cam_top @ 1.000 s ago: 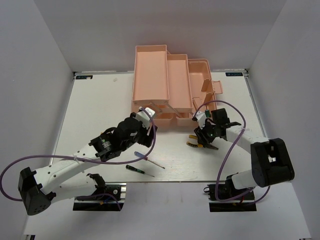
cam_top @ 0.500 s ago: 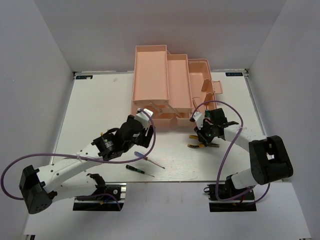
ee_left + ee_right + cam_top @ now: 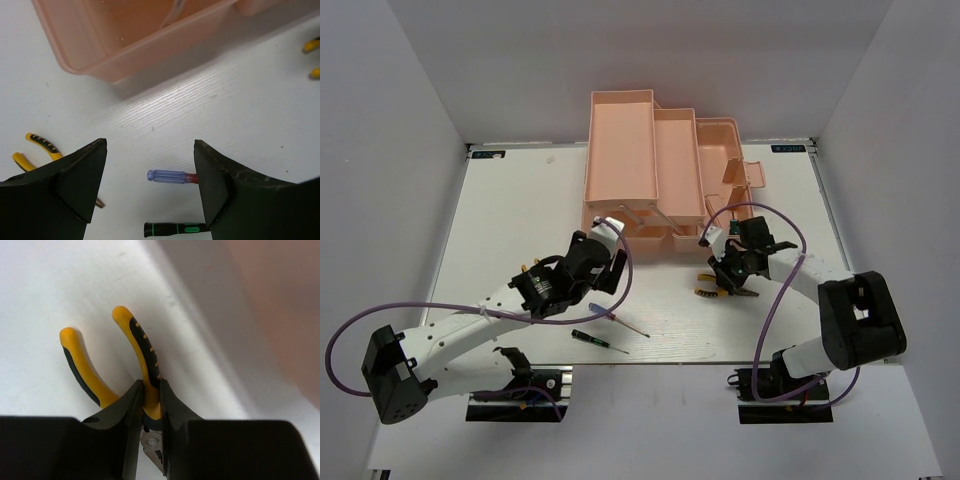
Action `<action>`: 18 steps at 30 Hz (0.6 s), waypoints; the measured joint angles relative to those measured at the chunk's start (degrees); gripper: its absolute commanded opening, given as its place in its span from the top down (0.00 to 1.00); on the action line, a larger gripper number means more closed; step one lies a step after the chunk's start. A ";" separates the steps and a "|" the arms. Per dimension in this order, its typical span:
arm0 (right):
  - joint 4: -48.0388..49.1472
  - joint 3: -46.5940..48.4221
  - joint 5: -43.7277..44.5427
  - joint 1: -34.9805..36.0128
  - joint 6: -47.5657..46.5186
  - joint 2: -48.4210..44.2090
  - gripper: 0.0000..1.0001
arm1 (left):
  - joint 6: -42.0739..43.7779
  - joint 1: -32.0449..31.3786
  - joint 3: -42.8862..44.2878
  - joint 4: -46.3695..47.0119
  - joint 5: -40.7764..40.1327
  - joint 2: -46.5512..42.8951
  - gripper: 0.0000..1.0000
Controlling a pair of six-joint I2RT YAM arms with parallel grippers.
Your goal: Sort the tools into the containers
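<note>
Right gripper [image 3: 150, 390] is pinched almost closed on one yellow-and-black handle of the pliers [image 3: 141, 347], close to the pivot, while the other handle splays free beside it. The pliers sit low at the white table [image 3: 520, 200], just in front of the pink toolbox [image 3: 588, 170]; whether they have left the surface cannot be told. They are likely stiff and head-heavy, with grippy sleeves. Held by one handle they may swing, so a hold near the pivot suits them. Left gripper [image 3: 150, 150] is spread wide and empty above the purple-handled screwdriver [image 3: 167, 176]. That tool is probably light and prone to rolling, and is best clamped across its handle.
</note>
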 measured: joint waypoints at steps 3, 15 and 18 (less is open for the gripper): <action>-4.04 0.31 -2.91 0.02 -1.81 -0.74 1.00 | -1.49 0.00 0.00 -1.22 -2.93 -0.02 0.20; -29.07 15.15 -20.68 0.22 -12.76 -10.21 1.00 | -10.10 0.04 0.42 -9.31 -15.17 2.19 0.12; -29.53 19.67 -21.59 0.24 -9.29 -10.49 1.00 | -13.94 0.15 0.96 -12.39 -19.15 2.75 0.10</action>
